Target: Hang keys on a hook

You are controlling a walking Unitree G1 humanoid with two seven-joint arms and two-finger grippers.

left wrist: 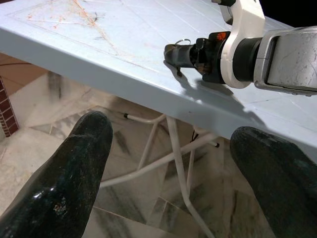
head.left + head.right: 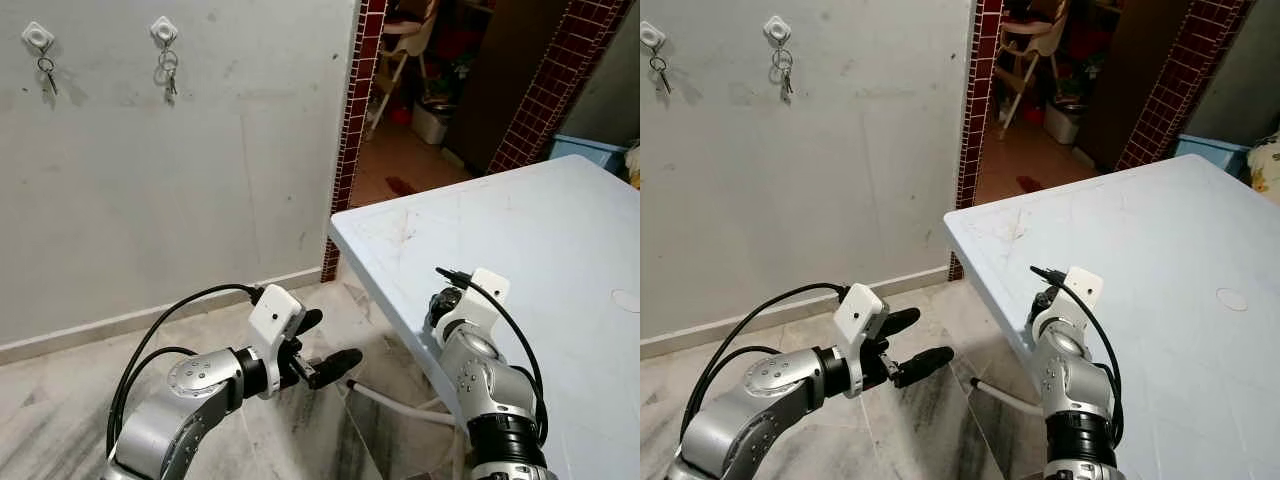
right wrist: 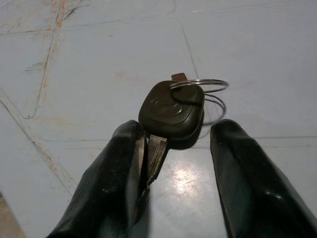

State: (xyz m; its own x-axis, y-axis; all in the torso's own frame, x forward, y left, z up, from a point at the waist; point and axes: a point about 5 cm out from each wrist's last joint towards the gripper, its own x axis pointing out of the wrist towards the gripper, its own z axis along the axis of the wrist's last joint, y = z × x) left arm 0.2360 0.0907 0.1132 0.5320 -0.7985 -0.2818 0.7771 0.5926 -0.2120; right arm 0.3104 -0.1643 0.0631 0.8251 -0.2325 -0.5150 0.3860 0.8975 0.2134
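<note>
The right tool (image 3: 173, 163) sits low over the pale blue plastic worktop (image 2: 560, 250), at the lower middle of the right wrist picture, its two black fingers (image 3: 114, 183) spread apart with the dark brown-headed key on a thin silver ring (image 3: 171, 111) between them. The key's metal blade rests against the inner face of one finger while the other finger stands clear, so the tool is parted and not yet clamped; that pose looks chosen to straddle the key before closing. The key lies on the worktop near its left edge, its long axis running along the fingers, blade toward the wrist and head with ring pointing away, which would leave the ring free for a hook. In the head pictures the right arm reaches over the worktop edge at lower right. The left tool (image 2: 325, 365) hangs at lower centre over the marble floor (image 2: 60, 400), fingers open and holding nothing, probably parked out of the way. On the grey wall (image 2: 200, 180) at upper left, two white hooks (image 2: 164, 30) each already carry keys, well apart from the worktop
</note>
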